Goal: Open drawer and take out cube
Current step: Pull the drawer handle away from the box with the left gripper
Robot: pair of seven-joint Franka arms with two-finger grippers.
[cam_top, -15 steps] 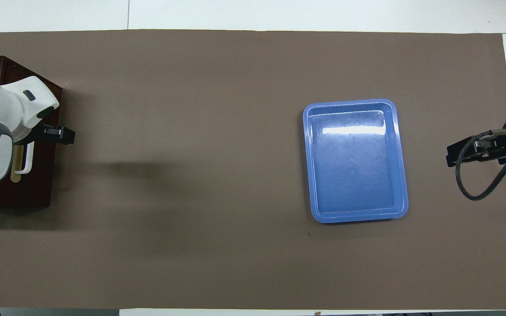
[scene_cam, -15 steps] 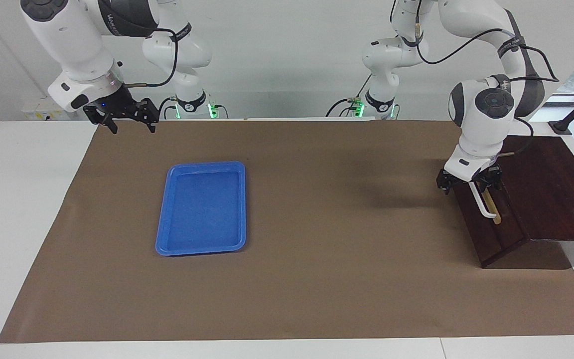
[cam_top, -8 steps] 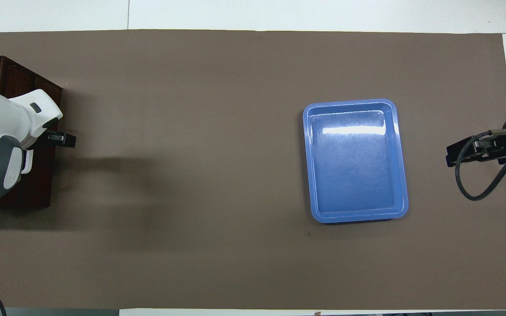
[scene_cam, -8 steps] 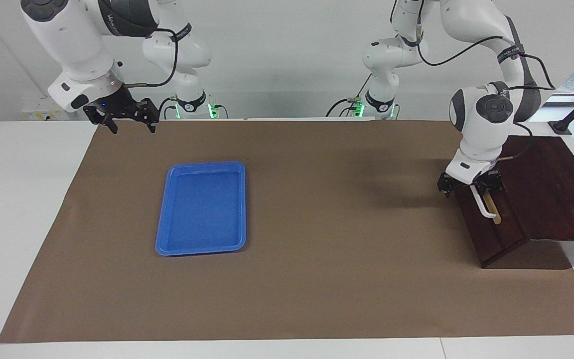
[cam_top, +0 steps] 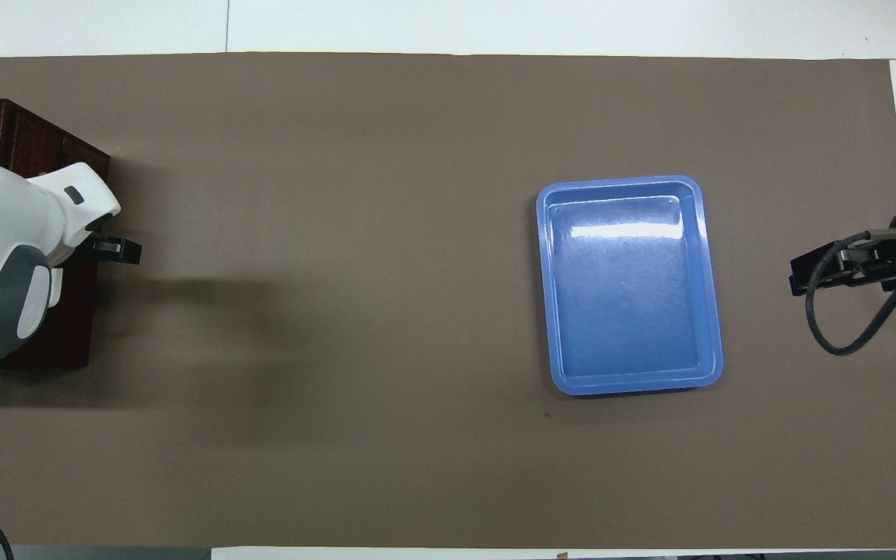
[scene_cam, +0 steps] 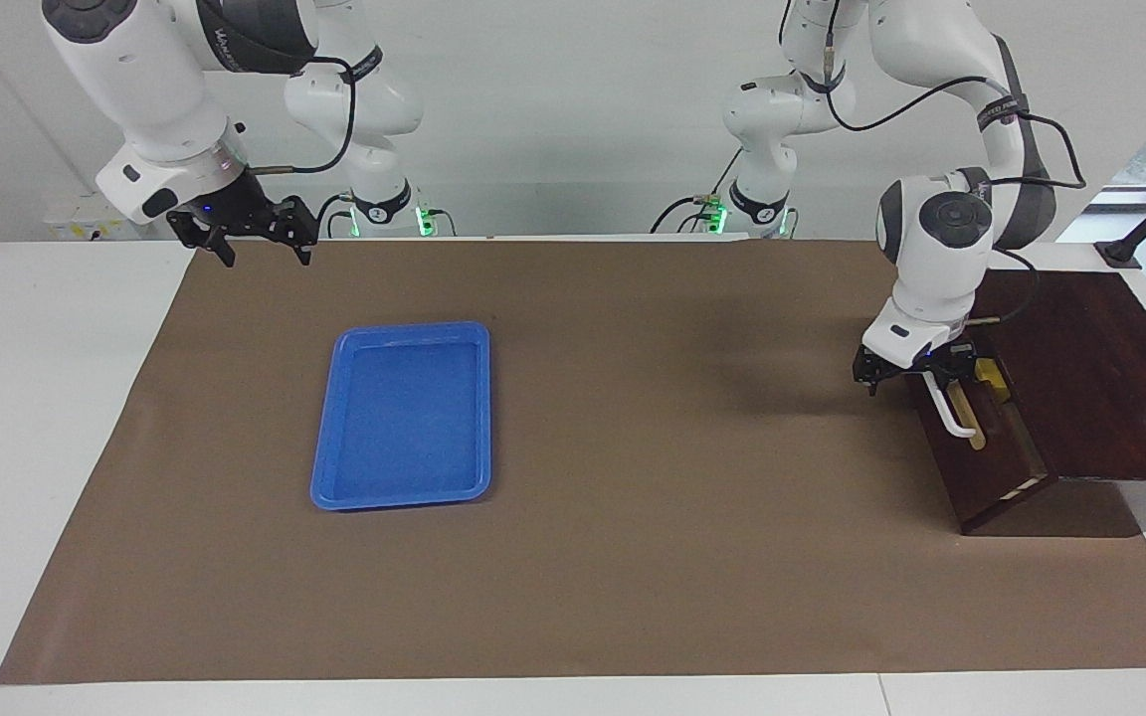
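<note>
Now left gripper point(scene_cam: 916, 370) fingers spread astride handle point(scene_cam: 943, 410).

Drawer point(scene_cam: 981, 467): dark brown wood, white bar handle point(scene_cam: 939, 410), brass strip, pale wood inside. Cube point(scene_cam: 988, 373): bright yellow, plain. Tray point(scene_cam: 402, 416): solid glossy blue. Mat point(scene_cam: 633, 557): flat brown. Table point(scene_cam: 36, 398): white. Arms white with grey joints, grippers black.

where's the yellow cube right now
In the facing view the cube sits inside the partly open drawer at the left arm's end of the table, just by the left gripper at the white handle.
</note>
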